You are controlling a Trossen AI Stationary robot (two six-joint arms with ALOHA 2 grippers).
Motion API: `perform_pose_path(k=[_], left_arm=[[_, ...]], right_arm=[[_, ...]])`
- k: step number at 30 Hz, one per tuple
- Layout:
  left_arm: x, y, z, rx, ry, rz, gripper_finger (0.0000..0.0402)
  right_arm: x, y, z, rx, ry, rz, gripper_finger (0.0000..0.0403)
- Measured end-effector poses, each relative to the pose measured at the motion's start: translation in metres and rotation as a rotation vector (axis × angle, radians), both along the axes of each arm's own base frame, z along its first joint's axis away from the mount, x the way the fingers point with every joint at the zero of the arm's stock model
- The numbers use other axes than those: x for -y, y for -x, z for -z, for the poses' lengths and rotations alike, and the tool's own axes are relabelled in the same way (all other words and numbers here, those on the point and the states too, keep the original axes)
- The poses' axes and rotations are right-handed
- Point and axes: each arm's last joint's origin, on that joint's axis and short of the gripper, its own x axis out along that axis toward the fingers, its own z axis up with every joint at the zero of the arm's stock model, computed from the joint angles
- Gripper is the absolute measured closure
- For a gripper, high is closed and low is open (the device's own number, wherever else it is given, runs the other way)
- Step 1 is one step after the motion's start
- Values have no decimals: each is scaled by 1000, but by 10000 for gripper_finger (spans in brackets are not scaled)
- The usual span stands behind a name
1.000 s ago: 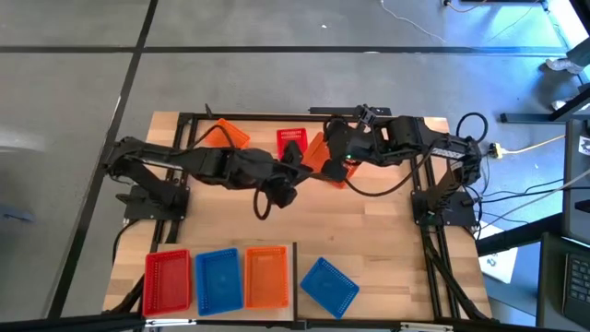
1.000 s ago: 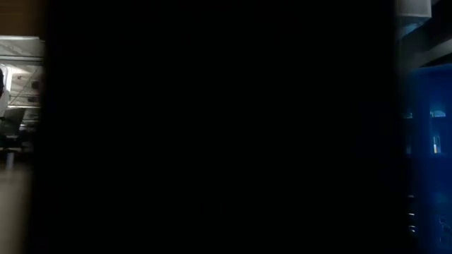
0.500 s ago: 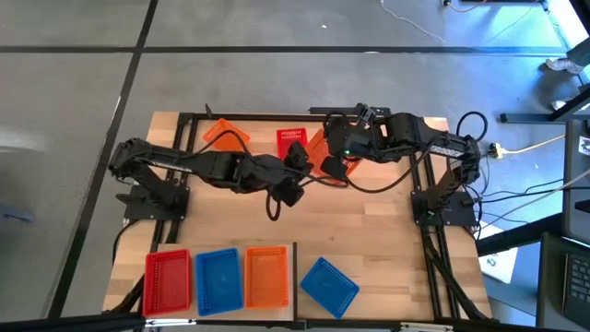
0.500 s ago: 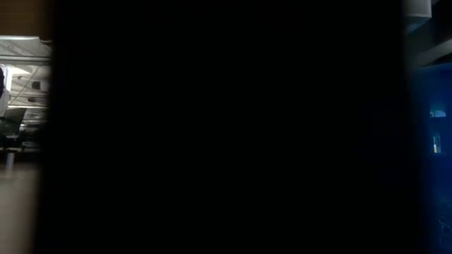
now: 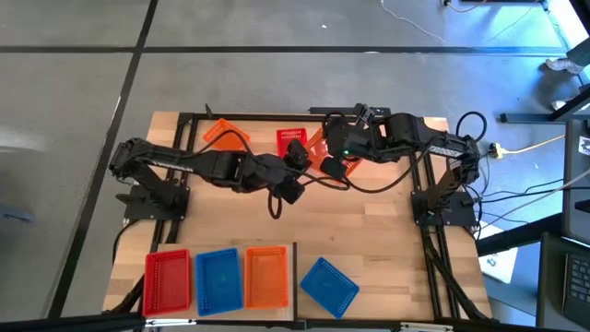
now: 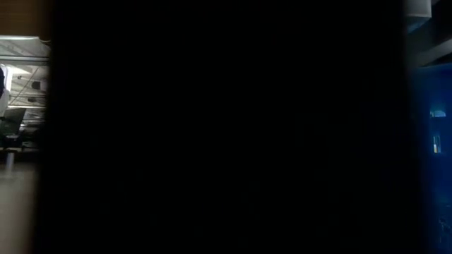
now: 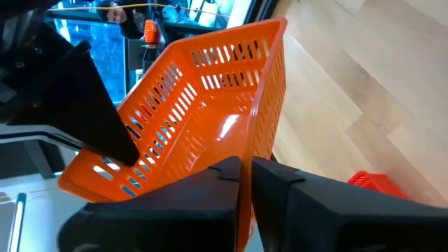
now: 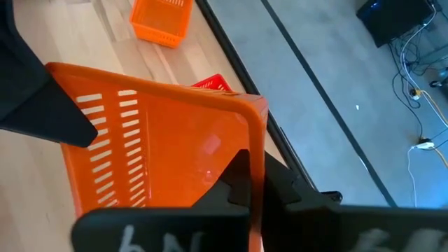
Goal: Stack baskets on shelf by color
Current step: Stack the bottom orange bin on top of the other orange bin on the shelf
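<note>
— What colours are the baskets in the near row?
— Red basket (image 5: 167, 279), blue basket (image 5: 218, 278), orange basket (image 5: 266, 277), all mesh-sided.
— And the table (image 5: 369, 240)?
— Pale wood planks, black frame.

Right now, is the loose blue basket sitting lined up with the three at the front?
No, the blue basket lies turned askew, apart from the row.

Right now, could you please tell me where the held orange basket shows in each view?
High: orange basket at the far middle.
Low: not in it.
Left wrist: centre.
Right wrist: centre.
Shared landmark: red basket beside it.
</note>
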Motion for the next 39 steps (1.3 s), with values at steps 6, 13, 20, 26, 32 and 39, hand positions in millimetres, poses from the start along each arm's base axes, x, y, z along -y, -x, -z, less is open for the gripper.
perform_pose_path(k=[6, 13, 20, 26, 32, 39], left_arm=[[1, 0, 0, -5, 7, 16, 399], [2, 1, 2, -27, -8, 11, 400], [1, 3, 7, -71, 0, -8, 401], [1, 4, 6, -68, 5, -16, 401], [0, 14, 0, -67, 17, -20, 401], [-2, 27, -13, -20, 53, -38, 401]], right_arm=[[1, 0, 1, -4, -52, -25, 393], [4, 0, 0, 9, -74, -22, 348], [0, -1, -1, 22, -81, -39, 308], [-9, 1, -7, 43, -114, -87, 305], [-25, 11, -26, 114, -160, -171, 304], [-36, 23, -43, 184, -158, -239, 304]])
